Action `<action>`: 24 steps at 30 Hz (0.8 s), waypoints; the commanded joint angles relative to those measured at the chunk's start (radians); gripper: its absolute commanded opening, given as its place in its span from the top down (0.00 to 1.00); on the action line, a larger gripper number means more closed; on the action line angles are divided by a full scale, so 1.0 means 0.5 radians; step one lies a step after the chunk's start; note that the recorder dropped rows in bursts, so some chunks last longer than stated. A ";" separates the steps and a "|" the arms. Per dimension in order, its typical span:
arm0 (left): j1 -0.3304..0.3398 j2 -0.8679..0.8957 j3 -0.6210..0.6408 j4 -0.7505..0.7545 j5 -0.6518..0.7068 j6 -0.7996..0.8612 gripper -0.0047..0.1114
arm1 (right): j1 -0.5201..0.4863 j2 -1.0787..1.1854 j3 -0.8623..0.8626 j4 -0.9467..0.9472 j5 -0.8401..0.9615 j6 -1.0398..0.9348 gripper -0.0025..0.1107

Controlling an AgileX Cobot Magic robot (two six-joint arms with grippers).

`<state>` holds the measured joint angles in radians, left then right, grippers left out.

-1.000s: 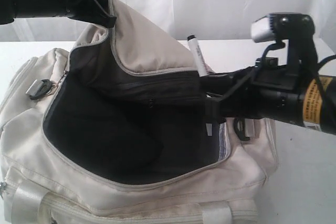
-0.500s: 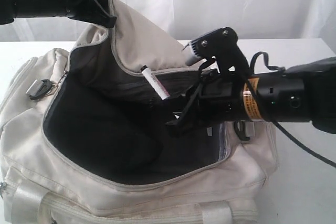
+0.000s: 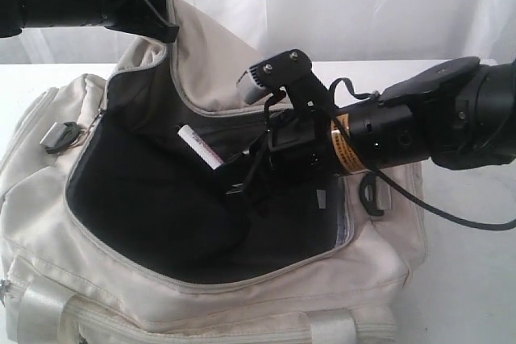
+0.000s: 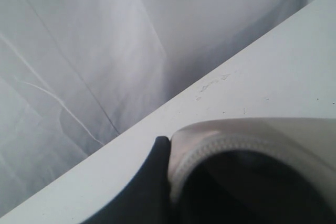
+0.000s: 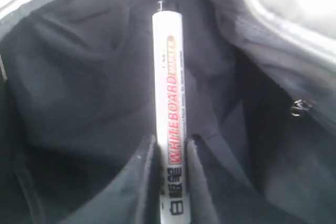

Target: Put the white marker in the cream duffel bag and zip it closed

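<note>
Right jaws grip one white marker; left jaws pinch one cream duffel bag.

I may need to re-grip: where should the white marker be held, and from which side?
Grip the white marker across its labelled barrel, as the right end effector does, pinching either side of the slim round body. Come from the right arm's side, over the open mouth of the cream duffel bag, which the left end effector holds open.
</note>
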<state>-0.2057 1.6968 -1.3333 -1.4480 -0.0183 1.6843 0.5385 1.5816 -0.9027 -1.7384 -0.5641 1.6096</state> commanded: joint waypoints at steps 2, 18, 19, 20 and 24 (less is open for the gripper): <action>0.010 -0.029 -0.007 -0.049 0.023 -0.008 0.96 | 0.004 0.052 -0.018 -0.012 0.060 -0.162 0.98; 0.010 -0.029 -0.007 -0.049 0.037 -0.015 0.96 | -0.001 0.052 -0.290 0.049 -0.245 0.961 0.98; 0.010 -0.029 -0.007 -0.054 0.052 -0.014 0.96 | -0.001 0.052 -0.325 -0.012 -0.295 0.990 0.98; 0.010 -0.029 -0.007 -0.054 0.062 -0.014 0.96 | -0.001 0.052 -0.359 -0.012 -0.349 0.986 0.98; 0.006 -0.029 -0.007 -0.054 0.093 -0.020 0.96 | -0.001 0.052 -0.402 -0.012 -0.478 0.872 0.98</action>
<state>-0.2057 1.6968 -1.3333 -1.4480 0.0000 1.6843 0.5385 1.6116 -1.0849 -1.7263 -0.7499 2.0802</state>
